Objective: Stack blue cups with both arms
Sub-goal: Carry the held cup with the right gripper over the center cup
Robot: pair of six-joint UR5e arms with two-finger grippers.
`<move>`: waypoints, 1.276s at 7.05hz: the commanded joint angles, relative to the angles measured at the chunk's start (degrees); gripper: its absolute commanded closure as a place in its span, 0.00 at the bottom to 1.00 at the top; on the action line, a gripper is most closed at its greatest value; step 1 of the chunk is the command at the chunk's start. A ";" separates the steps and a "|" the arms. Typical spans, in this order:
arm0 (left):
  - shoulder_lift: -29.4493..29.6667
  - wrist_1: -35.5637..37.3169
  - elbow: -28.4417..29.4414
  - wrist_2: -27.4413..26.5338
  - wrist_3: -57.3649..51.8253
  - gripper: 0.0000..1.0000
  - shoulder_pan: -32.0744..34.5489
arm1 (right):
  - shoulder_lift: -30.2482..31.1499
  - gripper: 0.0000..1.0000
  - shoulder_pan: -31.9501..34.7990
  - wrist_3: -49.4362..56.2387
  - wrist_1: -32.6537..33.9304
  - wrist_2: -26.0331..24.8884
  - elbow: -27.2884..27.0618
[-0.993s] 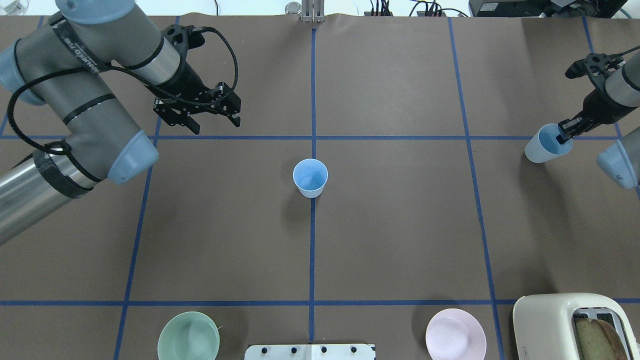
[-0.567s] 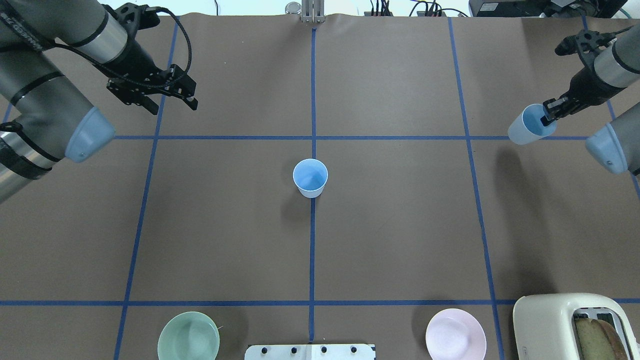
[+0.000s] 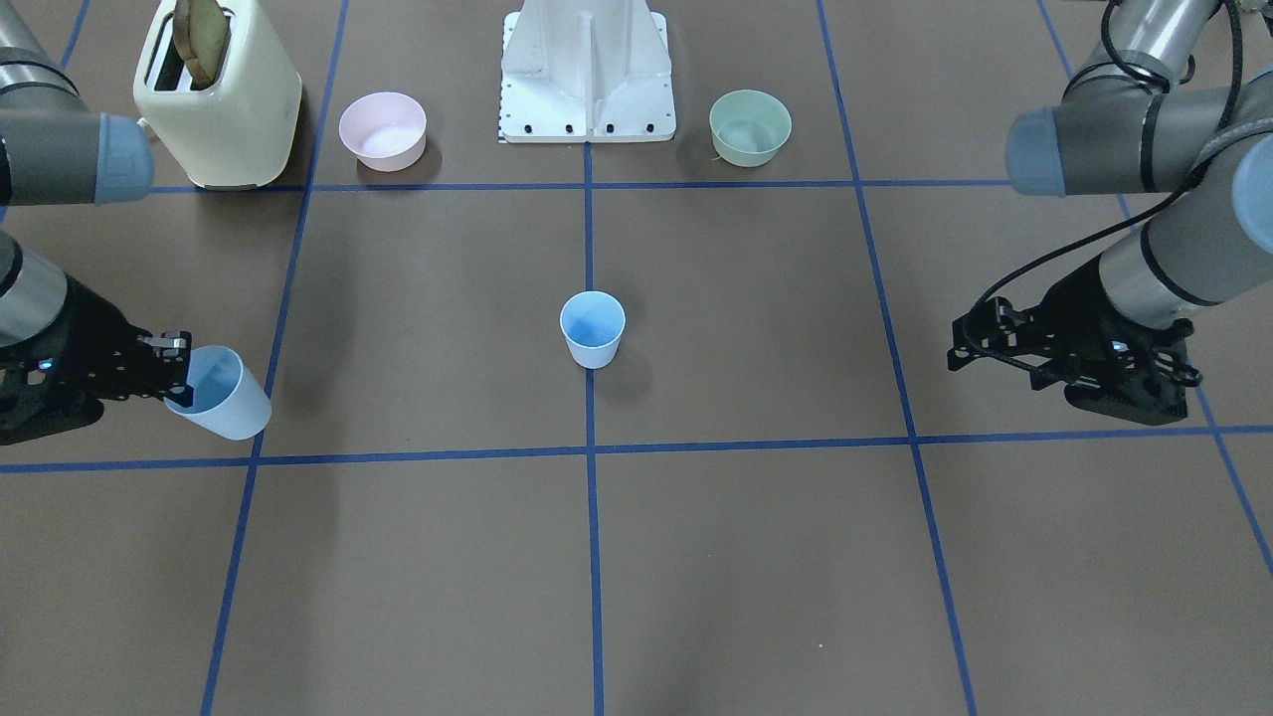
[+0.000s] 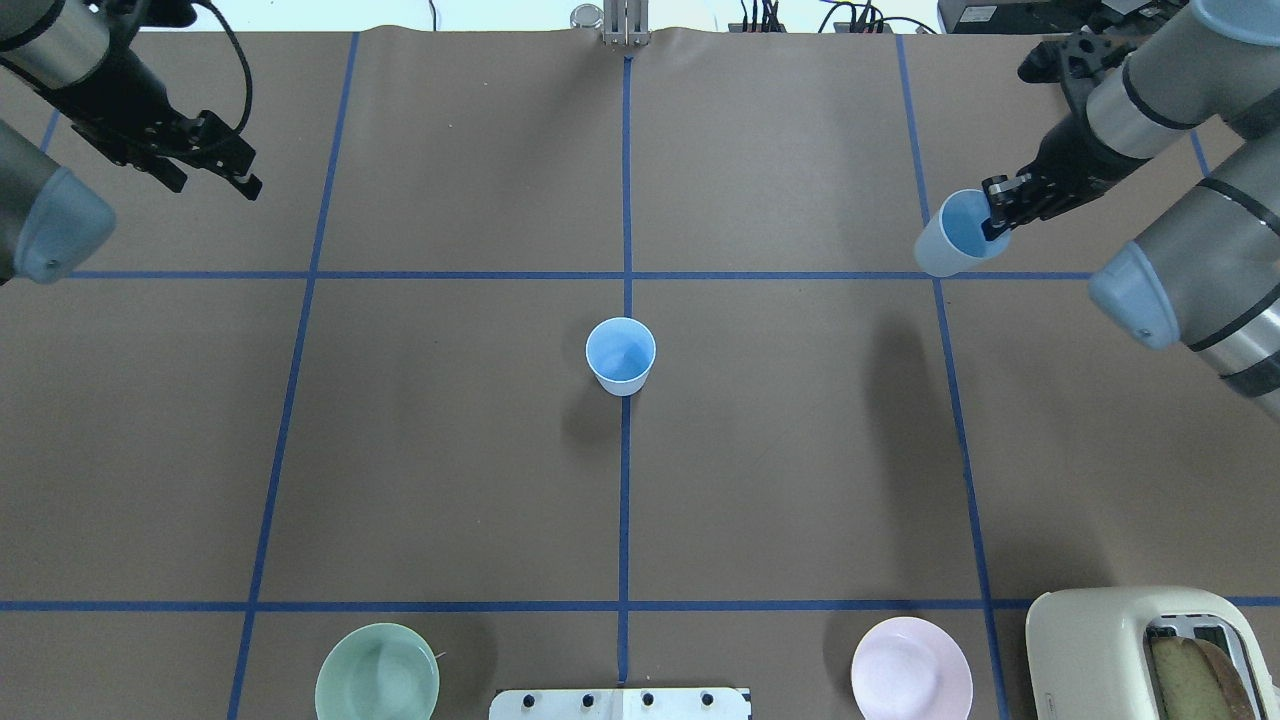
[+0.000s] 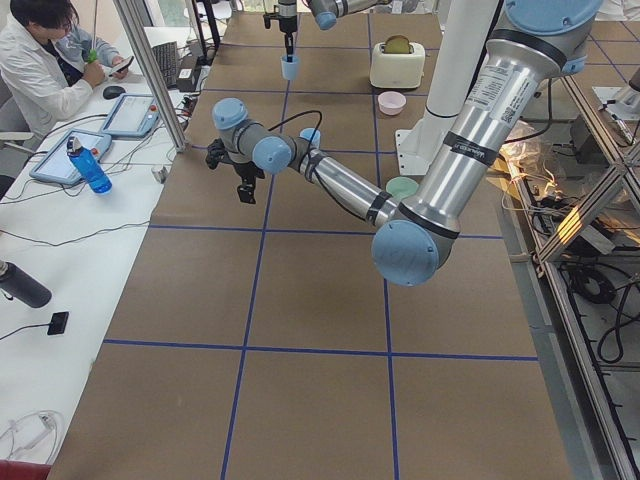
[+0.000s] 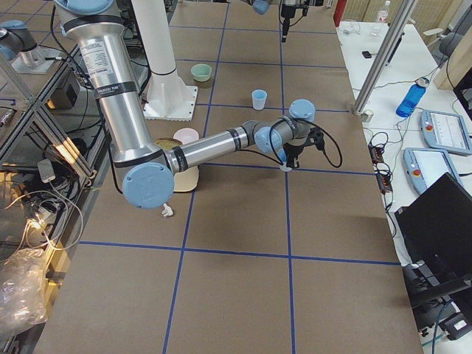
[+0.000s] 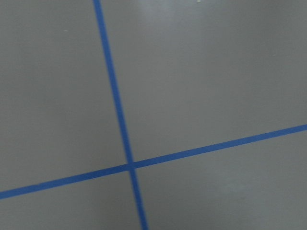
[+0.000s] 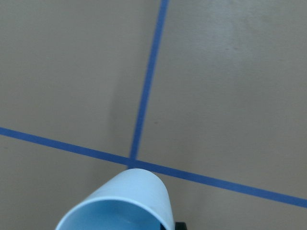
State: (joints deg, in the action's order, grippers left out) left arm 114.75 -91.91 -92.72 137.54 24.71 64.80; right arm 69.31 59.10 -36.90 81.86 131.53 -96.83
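One blue cup (image 4: 620, 355) stands upright at the table's middle, on the centre tape line; it also shows in the front view (image 3: 593, 328). My right gripper (image 4: 1000, 212) is shut on the rim of the second blue cup (image 4: 952, 237), one finger inside it. It holds the cup tilted above the table, to the right of and beyond the standing cup. The held cup also shows in the front view (image 3: 221, 393) and in the right wrist view (image 8: 120, 203). My left gripper (image 4: 210, 178) is open and empty at the far left, well away from both cups.
A mint-green bowl (image 4: 377, 682) and a pink bowl (image 4: 911, 680) sit at the near edge, either side of the white base mount (image 4: 620, 703). A cream toaster (image 4: 1110, 650) with bread stands at the near right corner. Blue tape lines (image 4: 625, 500) grid the brown table.
My left arm has drawn back up and to the left, still open and empty. My right gripper has carried its cup leftward and a little further from the robot. The middle cup has not moved.
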 commanded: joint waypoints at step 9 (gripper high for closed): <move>-7.52 -0.64 6.93 0.10 -23.74 0.03 7.19 | -19.73 1.00 -22.70 -24.53 15.44 -12.60 -5.92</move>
State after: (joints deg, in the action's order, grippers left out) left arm 107.42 -92.45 -86.03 137.63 1.11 71.94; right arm 50.89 38.14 -61.06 97.18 120.12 -103.33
